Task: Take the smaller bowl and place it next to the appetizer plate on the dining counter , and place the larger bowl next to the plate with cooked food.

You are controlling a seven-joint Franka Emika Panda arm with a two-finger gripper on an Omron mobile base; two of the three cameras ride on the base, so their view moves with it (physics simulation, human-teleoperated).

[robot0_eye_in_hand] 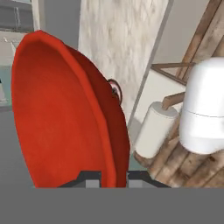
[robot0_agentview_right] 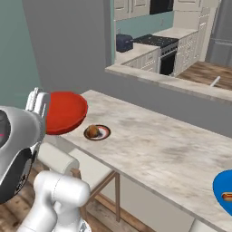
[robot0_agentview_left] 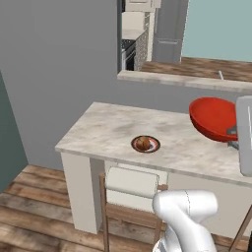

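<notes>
The smaller bowl (robot0_agentview_left: 212,118) (robot0_agentview_right: 64,112) (robot0_eye_in_hand: 61,109) is glossy red, tilted on edge and held in the air over the dining counter (robot0_agentview_left: 108,128) (robot0_agentview_right: 172,145) (robot0_eye_in_hand: 118,39). My gripper (robot0_agentview_left: 233,132) (robot0_agentview_right: 38,105) (robot0_eye_in_hand: 111,177) is shut on its rim. The appetizer plate (robot0_agentview_left: 145,144) (robot0_agentview_right: 96,132) (robot0_eye_in_hand: 114,89) with its brown lump lies on the counter, below and beside the bowl. A blue plate with cooked food (robot0_agentview_right: 224,192) sits at the counter's near right end. The larger bowl is out of view.
A wooden chair with a white padded back (robot0_agentview_left: 132,182) (robot0_agentview_right: 54,158) (robot0_eye_in_hand: 153,129) is tucked under the counter's front edge. Behind the counter rises a grey wall with a pass-through ledge (robot0_agentview_left: 187,81) (robot0_agentview_right: 158,78) into the kitchen.
</notes>
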